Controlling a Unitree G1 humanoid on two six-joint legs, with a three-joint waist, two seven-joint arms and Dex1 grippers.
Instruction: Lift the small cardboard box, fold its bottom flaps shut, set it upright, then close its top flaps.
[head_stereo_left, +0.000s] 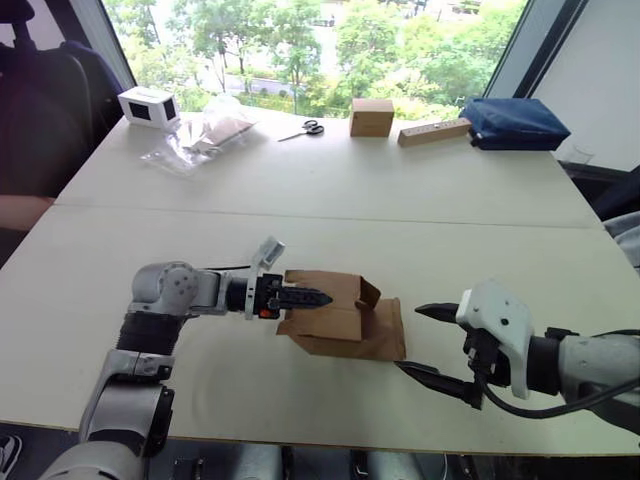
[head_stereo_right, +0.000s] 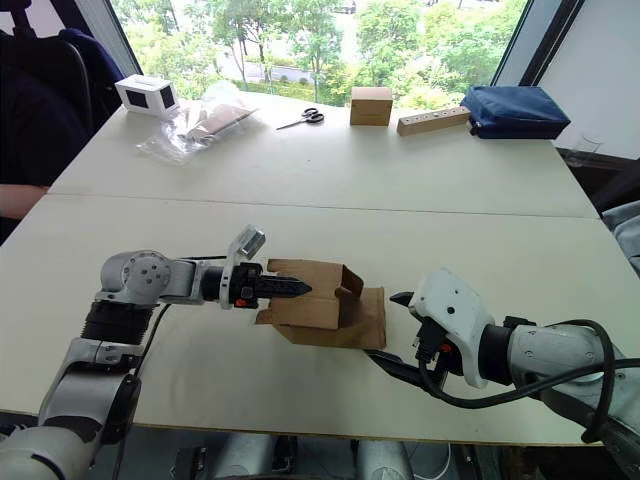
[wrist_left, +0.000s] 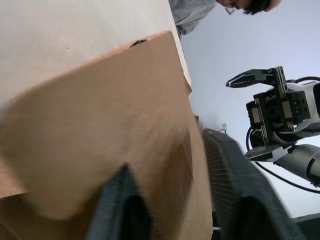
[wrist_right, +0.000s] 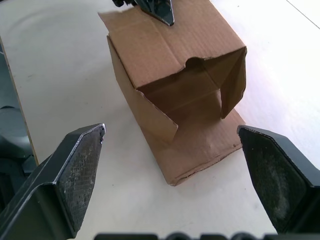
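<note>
The small cardboard box (head_stereo_left: 340, 325) lies on its side near the table's front edge, its open end (wrist_right: 185, 95) turned toward my right gripper. That end's flaps stand splayed, and one flap (head_stereo_left: 388, 335) lies flat on the table. I cannot tell whether these are the bottom flaps or the top flaps. My left gripper (head_stereo_left: 318, 297) reaches in from the left and is closing on the box's upper wall (wrist_left: 100, 125). My right gripper (head_stereo_left: 428, 342) is wide open, just right of the open end, touching nothing.
Along the table's far edge stand a white box with a dark window (head_stereo_left: 148, 106), clear plastic bags (head_stereo_left: 200, 135), scissors (head_stereo_left: 305, 128), a cube-shaped cardboard box (head_stereo_left: 371, 117), a wooden block (head_stereo_left: 433, 131) and a blue pouch (head_stereo_left: 515, 123). A person (wrist_left: 200, 10) is nearby.
</note>
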